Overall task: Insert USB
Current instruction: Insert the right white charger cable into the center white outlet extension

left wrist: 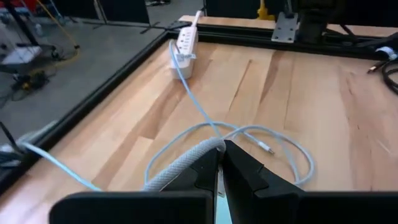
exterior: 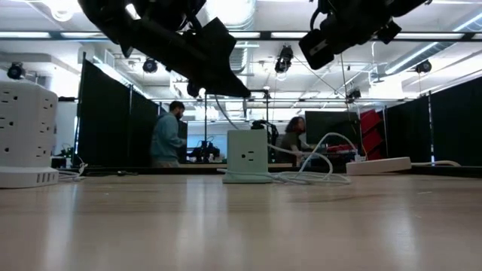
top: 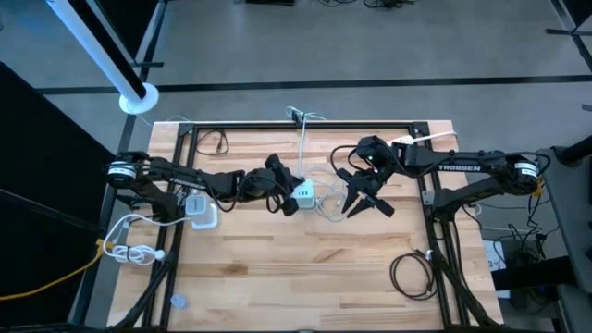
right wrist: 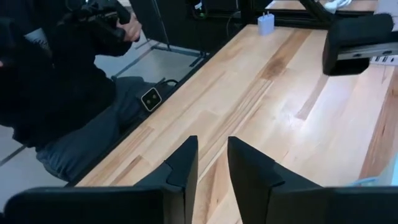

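My left gripper (left wrist: 221, 163) is clamped on the cable (left wrist: 180, 168) beside the charger (top: 303, 195) at mid-bench. My right gripper (right wrist: 211, 163) hangs above the bench with fingers slightly apart, holding nothing. The USB plug (left wrist: 266, 148) lies loose on the wood, so insertion is not yet done.

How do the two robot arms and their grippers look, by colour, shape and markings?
Both arms are black and slim. The right arm bears white TROSSEN lettering, and each arm has a white-labelled band near its base. The left gripper and right gripper have dark, flat, wedge-shaped fingers.
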You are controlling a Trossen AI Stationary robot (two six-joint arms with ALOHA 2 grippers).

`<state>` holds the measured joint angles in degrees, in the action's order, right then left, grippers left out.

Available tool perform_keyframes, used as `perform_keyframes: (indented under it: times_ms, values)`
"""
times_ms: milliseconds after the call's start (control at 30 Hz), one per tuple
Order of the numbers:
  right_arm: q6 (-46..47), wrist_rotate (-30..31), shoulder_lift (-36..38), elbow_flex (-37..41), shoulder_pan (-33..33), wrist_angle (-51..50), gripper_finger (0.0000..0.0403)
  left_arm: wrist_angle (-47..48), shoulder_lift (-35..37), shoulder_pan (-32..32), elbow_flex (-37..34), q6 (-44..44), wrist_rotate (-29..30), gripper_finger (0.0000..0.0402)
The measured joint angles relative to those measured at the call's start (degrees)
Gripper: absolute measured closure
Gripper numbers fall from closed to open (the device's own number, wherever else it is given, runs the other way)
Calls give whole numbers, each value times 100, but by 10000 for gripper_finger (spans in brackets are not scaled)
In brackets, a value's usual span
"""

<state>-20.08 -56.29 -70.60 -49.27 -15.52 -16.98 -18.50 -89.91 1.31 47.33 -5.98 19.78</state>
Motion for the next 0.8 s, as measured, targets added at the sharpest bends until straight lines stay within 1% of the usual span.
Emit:
perform_keyframes:
  times_ms: [100,333,567,800]
  values:
    - [-1,0,-27,4,-1,26,345,-167,0,-43,-94,-216,-8,400]
    - [-1,0,-40,6,0,164,357,-1002,-2,-264,-556,-237,0,400]
    - [-1,0,-40,6,-1,317,357,-1286,-4,-310,-742,-351,211,400]
    - [18,3,-40,6,0,409,344,-1292,-4,-384,-680,-356,235,400]
